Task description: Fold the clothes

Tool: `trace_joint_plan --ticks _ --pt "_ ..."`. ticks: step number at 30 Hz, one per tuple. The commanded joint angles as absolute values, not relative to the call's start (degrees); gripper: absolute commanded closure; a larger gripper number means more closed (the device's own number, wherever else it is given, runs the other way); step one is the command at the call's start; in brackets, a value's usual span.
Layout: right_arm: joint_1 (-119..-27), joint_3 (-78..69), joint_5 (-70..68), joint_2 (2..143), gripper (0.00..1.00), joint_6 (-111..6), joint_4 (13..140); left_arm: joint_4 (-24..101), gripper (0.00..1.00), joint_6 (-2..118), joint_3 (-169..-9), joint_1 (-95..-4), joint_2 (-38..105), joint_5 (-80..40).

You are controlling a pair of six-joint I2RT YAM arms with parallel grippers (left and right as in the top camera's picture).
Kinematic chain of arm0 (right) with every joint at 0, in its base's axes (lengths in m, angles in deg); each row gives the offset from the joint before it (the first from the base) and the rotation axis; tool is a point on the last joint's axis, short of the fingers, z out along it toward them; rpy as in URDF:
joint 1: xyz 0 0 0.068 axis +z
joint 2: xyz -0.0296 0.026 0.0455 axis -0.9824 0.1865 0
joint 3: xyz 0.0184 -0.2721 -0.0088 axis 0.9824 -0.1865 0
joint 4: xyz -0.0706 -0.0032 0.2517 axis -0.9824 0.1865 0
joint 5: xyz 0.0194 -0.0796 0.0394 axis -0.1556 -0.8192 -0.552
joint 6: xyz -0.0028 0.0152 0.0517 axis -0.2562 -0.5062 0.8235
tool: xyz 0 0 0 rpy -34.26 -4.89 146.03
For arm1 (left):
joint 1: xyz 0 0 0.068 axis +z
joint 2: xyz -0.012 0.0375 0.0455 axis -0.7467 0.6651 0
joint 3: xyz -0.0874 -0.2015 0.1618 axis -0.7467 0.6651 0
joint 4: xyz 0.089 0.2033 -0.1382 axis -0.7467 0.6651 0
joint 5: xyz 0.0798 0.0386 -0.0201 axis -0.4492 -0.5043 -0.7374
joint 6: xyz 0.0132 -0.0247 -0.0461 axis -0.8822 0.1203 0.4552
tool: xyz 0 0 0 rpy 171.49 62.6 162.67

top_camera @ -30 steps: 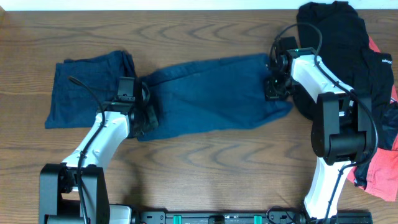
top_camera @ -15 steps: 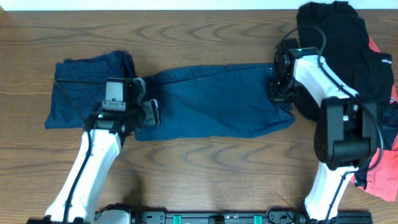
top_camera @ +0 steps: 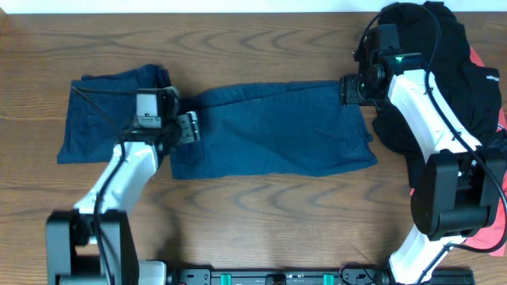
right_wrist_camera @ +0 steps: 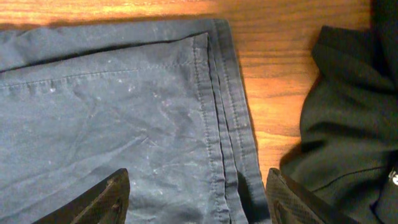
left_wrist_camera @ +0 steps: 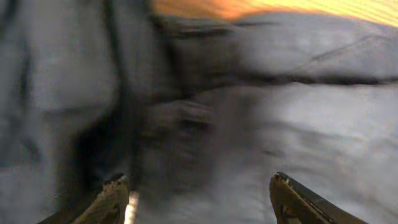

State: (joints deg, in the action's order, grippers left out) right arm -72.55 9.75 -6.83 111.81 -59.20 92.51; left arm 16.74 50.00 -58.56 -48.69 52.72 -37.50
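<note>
My left gripper [top_camera: 188, 128] and right gripper [top_camera: 348, 89] are both wide, holding nothing. The right one went up to the far right corner of the navy cloth [top_camera: 269, 138], now flatter on the table [top_camera: 261, 222]

Navy blue garment [top_camera: 269, 131], black garment [top_camera: 432, 43] (small white logo [top_camera: 489, 77]), coral red garment [top_camera: 493, 226], brown wood-grain table [top_camera: 261, 214]
</note>
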Motion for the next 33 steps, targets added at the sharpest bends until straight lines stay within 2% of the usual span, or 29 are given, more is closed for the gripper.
trace_joint_plan --ticks 1,8,15,22,24,25,26,30,33 --pt "-72.4 10.1 -6.2 111.7 0.32 -58.9 92.6 14.9 0.27 49.0 -60.1 -46.3 55.0 -37.7" --pt "-72.4 10.1 -6.2 111.7 0.34 -58.8 92.4 12.7 0.38 49.0 -60.1 -45.8 59.2 -33.5" --pt "-72.4 10.1 -6.2 111.7 0.36 -58.8 92.4 11.2 0.60 49.0 -60.1 -45.8 59.3 -29.6" --pt "-72.4 10.1 -6.2 111.7 0.40 -58.9 91.4 8.7 0.59 49.0 -60.1 -45.8 58.4 -27.1" --pt "-72.4 10.1 -6.2 111.7 0.40 -58.9 90.8 8.7 0.58 49.5 -60.1 -45.8 58.1 -25.9" --pt "-72.4 10.1 -6.2 111.7 0.40 -58.8 90.7 8.7 0.51 49.5 -60.1 -45.8 58.0 -25.2" --pt "-72.4 10.1 -6.2 111.7 0.40 -58.8 90.6 8.7 0.50 49.5 -60.1 -45.8 58.0 -24.9" --pt "-72.4 10.1 -6.2 111.7 0.41 -58.8 90.5 8.7 0.50 49.4 -60.1 -45.8 58.0 -26.4" --pt "-72.4 10.1 -6.3 111.7 0.47 -58.9 90.1 8.2 0.51 49.4 -60.1 -45.8 58.0 -28.1"
